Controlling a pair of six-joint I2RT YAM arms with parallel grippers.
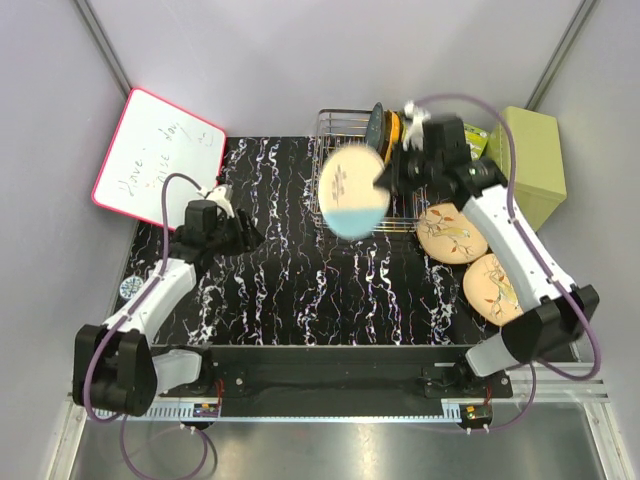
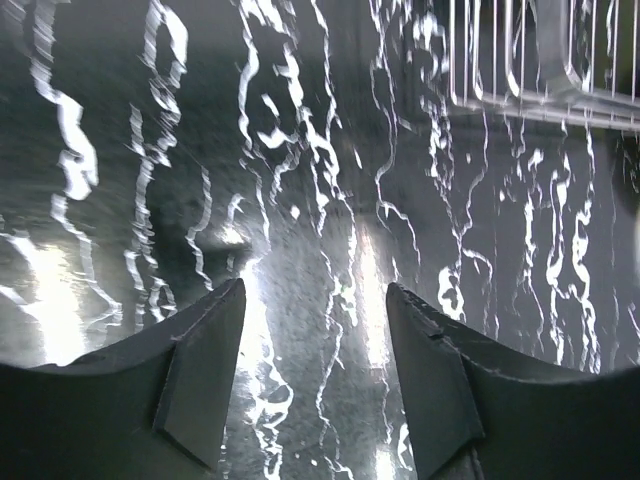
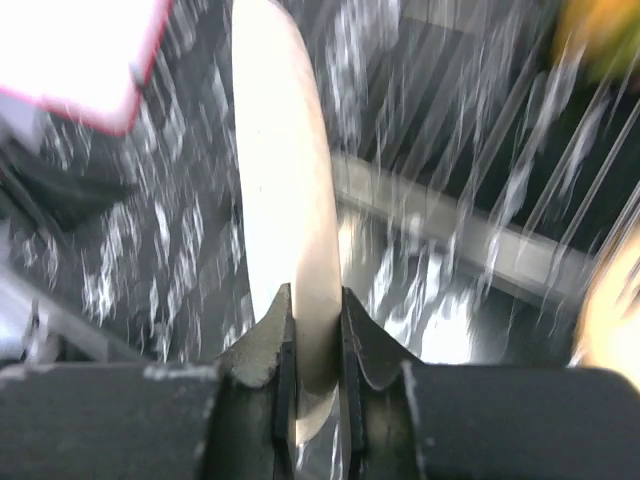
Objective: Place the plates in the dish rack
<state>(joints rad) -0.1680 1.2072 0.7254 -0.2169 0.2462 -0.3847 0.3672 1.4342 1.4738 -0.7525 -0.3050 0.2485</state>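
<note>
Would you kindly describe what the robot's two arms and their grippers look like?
Both arms, the left arm and the right arm, have white shell links between chunky black joints. A thin purple cable loops along each. The left gripper and right gripper carry two dark matte wedge-shaped fingers each.

Whiteboard (image 1: 158,165), green box (image 1: 535,160), marbled tabletop (image 1: 300,290)

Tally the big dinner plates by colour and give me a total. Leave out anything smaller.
Teal plate, standing in the dish rack: 1
Yellow-orange plate, standing in the dish rack: 1
Cream and light-blue plate, held in the right hand: 1
Peach-tan plates with leaf sprigs, lying on the table: 2
Total: 5
</note>
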